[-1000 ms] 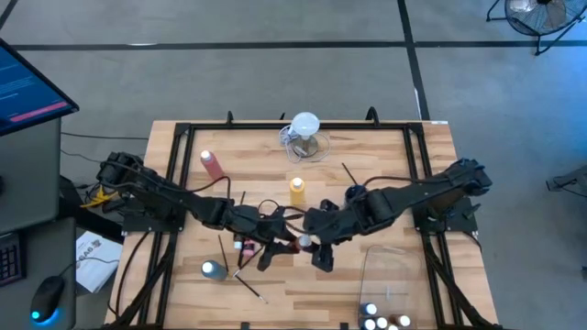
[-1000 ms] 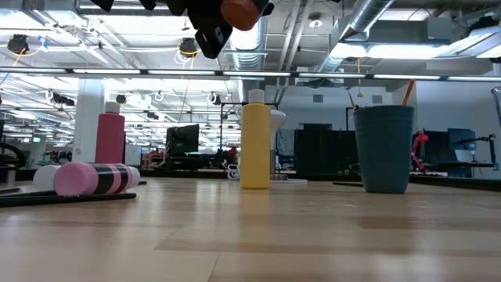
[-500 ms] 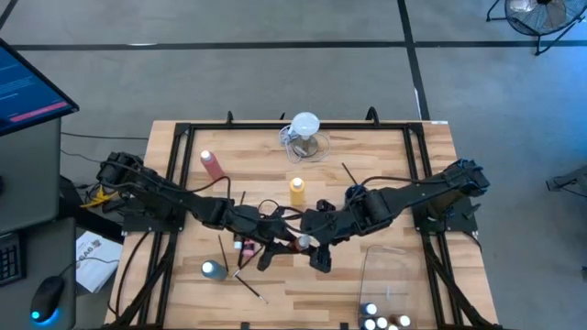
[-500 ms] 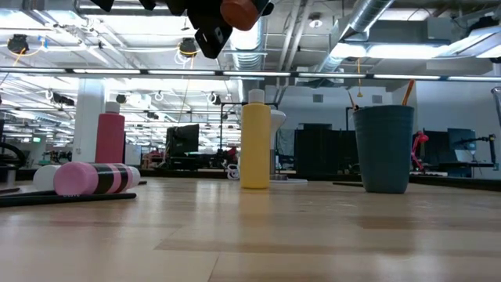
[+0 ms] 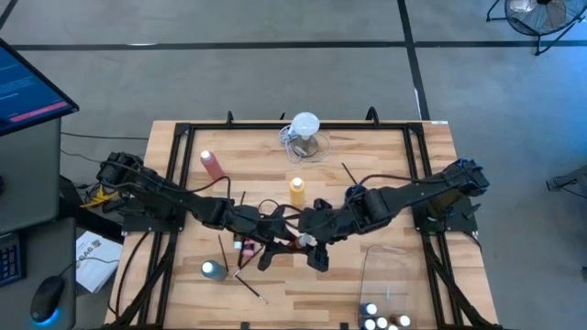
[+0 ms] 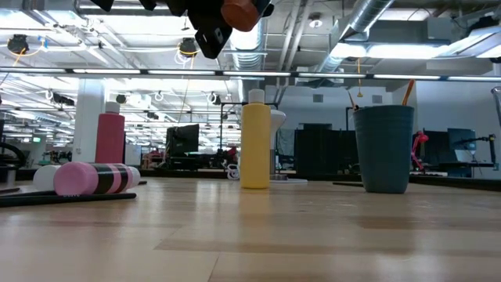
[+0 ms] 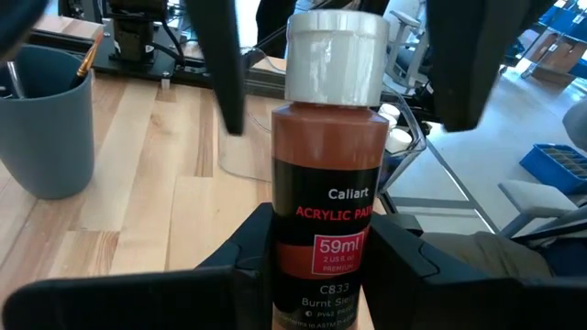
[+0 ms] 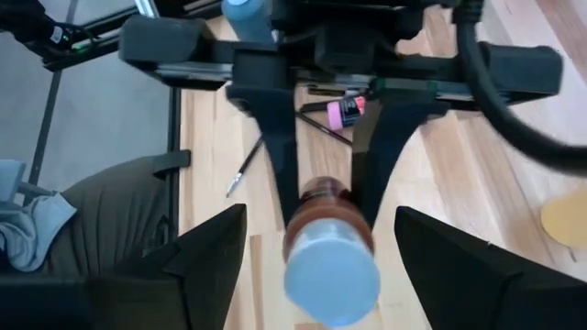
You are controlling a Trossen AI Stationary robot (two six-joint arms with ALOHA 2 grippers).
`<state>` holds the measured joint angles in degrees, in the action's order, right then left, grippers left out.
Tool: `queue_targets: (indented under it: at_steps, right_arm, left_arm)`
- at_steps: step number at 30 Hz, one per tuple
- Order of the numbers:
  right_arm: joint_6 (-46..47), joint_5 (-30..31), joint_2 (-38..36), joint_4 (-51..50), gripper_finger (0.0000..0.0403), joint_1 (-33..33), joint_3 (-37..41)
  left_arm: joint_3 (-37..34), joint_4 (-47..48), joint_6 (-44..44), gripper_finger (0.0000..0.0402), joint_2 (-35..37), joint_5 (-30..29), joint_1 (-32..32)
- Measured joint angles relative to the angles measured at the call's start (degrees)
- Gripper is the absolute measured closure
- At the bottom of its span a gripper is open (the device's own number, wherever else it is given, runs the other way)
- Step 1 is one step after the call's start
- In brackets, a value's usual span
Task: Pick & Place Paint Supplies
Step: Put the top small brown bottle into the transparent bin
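Here the left end effector (image 7: 316, 266) clenches a burnt-sienna paint bottle (image 7: 330, 174) above mid-surface (image 5: 367, 165), its long axis pointing cap-first at the right end effector (image 8: 321, 243), whose 2 released fingers flank the cap from 3 o'clock. The right arm is positioned to receive it.

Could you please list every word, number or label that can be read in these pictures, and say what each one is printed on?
All on the label of the brown paint bottle held in the left gripper:
"Callart"
"ACRYLIC PAI", cut off at the bottle's curve
"59ml"
"2 US fl. oz", small, barely legible
"C833"
"Burnt Si", cut off

The monitor beside the table shows text too small to read.
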<state>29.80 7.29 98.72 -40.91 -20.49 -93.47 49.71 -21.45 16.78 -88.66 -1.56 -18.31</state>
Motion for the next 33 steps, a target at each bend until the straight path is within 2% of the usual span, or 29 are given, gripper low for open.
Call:
queue_targets:
  at_steps: [5,18,24,33]
  right_arm:
    - [0.05,0.68,0.00,0.25,0.0133,-0.16,0.00]
    - [1.75,7.49,0.00,0.15,0.0133,-3.33,0.00]
    - [1.85,7.81,0.09,-0.42,0.0133,-1.24,0.04]
    - [1.70,6.86,4.79,-2.27,0.0133,-1.72,0.13]
  left_arm:
    - [0.00,-0.11,-0.19,0.0309,0.00,-0.73,0.00]
    - [0.00,-0.48,-0.24,0.0308,0.00,-0.60,0.00]
    - [0.00,-0.46,-0.17,0.0308,0.00,-0.76,0.00]
    - [-0.26,-0.53,-0.26,0.0308,-0.07,-0.89,-0.15]
